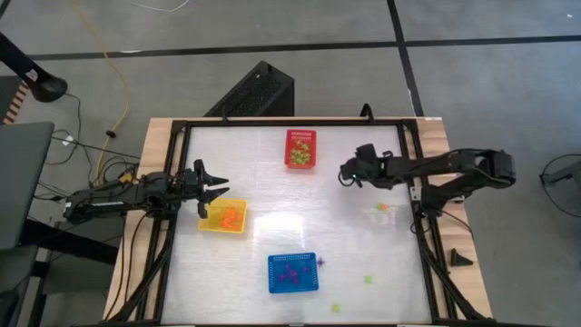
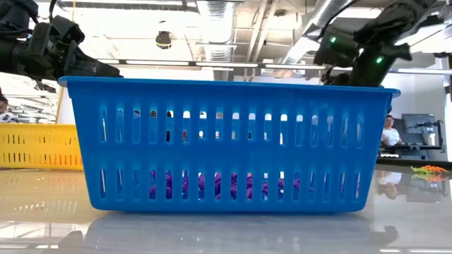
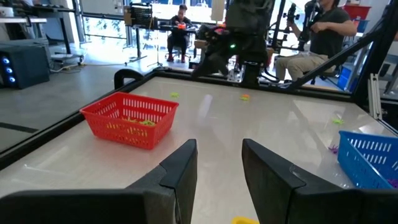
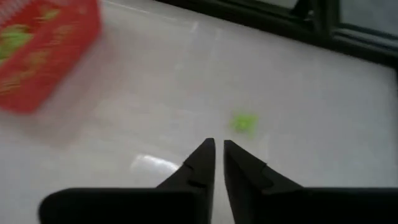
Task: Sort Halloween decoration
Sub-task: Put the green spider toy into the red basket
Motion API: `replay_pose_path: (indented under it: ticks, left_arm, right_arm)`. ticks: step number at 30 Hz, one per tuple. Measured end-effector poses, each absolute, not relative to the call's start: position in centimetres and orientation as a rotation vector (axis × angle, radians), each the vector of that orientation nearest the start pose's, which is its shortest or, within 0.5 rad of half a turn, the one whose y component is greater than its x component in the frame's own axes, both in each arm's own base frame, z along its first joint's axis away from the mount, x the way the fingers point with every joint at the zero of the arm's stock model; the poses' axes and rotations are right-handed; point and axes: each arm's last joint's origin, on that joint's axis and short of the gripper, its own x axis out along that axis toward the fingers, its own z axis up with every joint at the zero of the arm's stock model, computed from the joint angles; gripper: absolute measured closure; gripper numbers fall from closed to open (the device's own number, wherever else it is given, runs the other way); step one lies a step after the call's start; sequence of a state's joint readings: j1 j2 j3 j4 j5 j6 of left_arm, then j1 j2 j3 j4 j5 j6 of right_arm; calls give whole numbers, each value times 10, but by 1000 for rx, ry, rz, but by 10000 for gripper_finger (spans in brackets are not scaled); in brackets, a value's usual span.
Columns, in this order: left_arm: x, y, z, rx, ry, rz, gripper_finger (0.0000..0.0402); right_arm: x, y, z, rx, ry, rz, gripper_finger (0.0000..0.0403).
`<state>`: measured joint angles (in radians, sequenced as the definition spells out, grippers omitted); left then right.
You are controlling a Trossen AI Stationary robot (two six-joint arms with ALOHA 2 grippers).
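Blue basket (image 2: 229,144) nearest; right gripper (image 4: 217,152) jaws nearly clenched, empty: part them, drop squarely over green trinket (image 4: 244,122) at 12 o'clock; left gripper (image 1: 211,190) jaws released.

I am seeing three perforated rectangular plastic baskets sitting apart on the glossy white worktop (image 1: 272,173): red (image 1: 300,149), yellow (image 1: 224,217), blue (image 1: 292,273). People are sitting beyond it.

Robotics lab (exposed ducts (image 2: 212,17), workstations).
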<state>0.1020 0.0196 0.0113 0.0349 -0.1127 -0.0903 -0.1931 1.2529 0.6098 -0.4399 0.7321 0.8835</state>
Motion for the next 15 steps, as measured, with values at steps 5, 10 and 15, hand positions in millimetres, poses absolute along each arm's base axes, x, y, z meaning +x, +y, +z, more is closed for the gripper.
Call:
replay_pose_path:
  ticks: [5, 10, 15]
  left_arm:
    - [97, 13, 169, -90, -36, 213, 285]
    - [97, 13, 169, -90, -36, 213, 285]
    - [97, 13, 169, -90, -37, 213, 285]
  right_arm:
    - [206, -80, 164, 422, 635, -1326, 289]
    - [211, -100, 146, 446, 651, -1391, 221]
    - [215, -109, 127, 437, 708, -1405, 165]
